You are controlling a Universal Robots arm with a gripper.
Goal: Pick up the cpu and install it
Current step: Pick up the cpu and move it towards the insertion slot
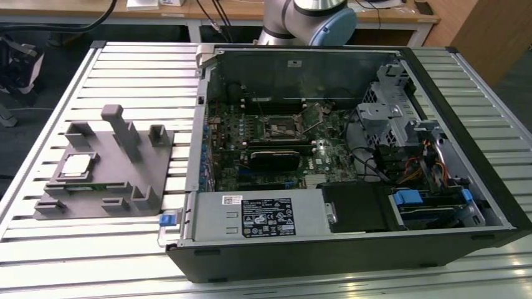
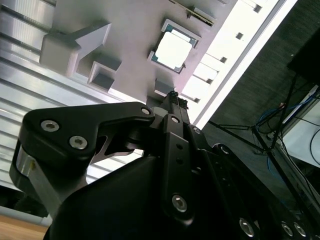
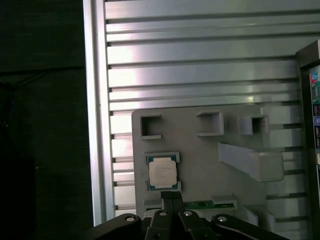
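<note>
The cpu (image 1: pixel 76 165) is a small silvery square chip lying flat in a pocket of a grey holder plate (image 1: pixel 116 187), at the exterior view's left of the computer case. Both wrist views look down on the cpu (image 3: pixel 162 173) (image 2: pixel 173 50) from above. My gripper (image 3: pixel 172 200) (image 2: pixel 175 96) hangs above the holder plate, well clear of the chip, with its tips close beside the chip in the picture. Its two thin fingers are pressed together, shut, with nothing between them. The motherboard socket (image 1: pixel 278 129) sits inside the open case.
The open black computer case (image 1: pixel 349 249) lies on a slatted aluminium table (image 1: pixel 133 75), full of boards, cables and drive bays. Several upright grey posts (image 1: pixel 124 134) rise from the holder plate near the chip. The arm's base (image 1: pixel 312 22) stands behind the case.
</note>
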